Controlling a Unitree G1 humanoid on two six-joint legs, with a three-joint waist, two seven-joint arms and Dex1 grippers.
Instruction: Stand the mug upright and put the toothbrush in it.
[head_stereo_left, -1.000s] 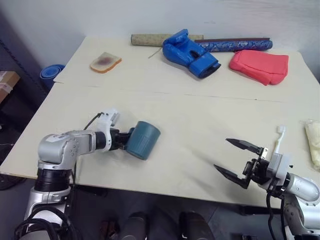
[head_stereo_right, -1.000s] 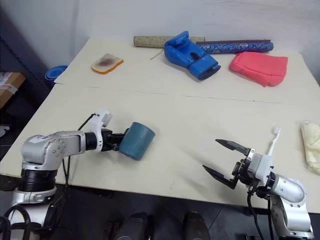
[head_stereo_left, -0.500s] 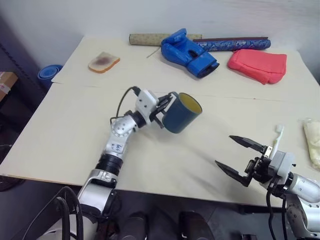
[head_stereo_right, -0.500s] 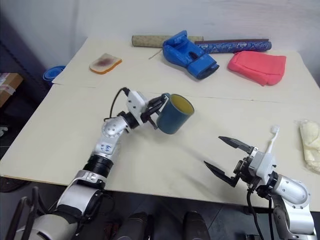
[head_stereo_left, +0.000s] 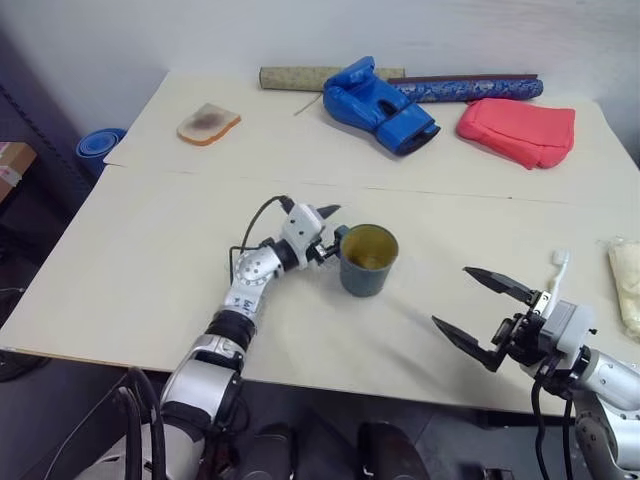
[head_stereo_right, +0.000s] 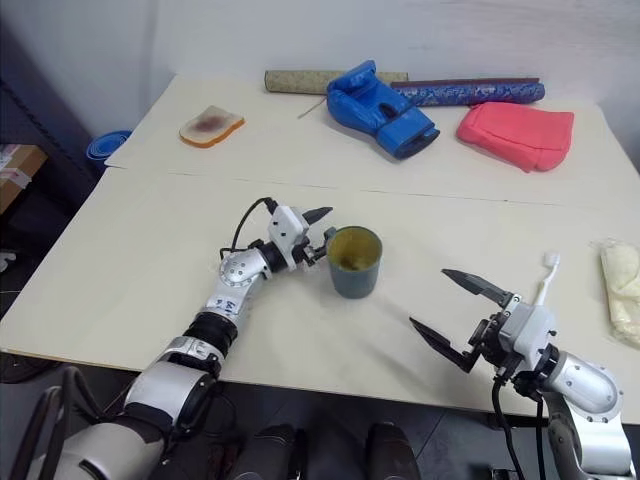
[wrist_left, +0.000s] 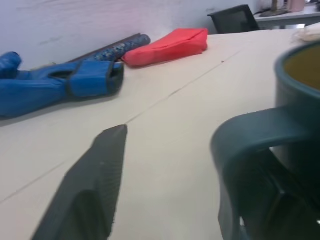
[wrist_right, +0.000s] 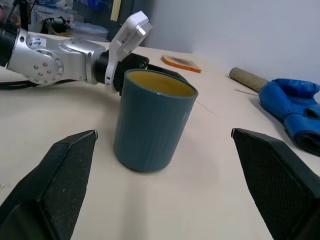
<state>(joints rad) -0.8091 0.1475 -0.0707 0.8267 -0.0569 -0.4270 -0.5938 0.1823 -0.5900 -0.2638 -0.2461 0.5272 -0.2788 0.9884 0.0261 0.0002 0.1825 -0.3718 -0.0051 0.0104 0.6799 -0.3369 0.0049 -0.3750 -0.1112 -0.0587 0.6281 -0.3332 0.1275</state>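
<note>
The mug (head_stereo_left: 367, 259) stands upright mid-counter (head_stereo_left: 150, 250). The left end effector (head_stereo_left: 333, 237), fingers apart, sits at its handle. The right end effector (head_stereo_left: 484, 312) gapes wide, near right, beside the toothbrush (head_stereo_left: 556, 275).

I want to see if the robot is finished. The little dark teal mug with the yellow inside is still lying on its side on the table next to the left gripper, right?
Not quite. The dark teal mug stands upright, mouth up, beside the left gripper, as the right wrist view shows.
</note>
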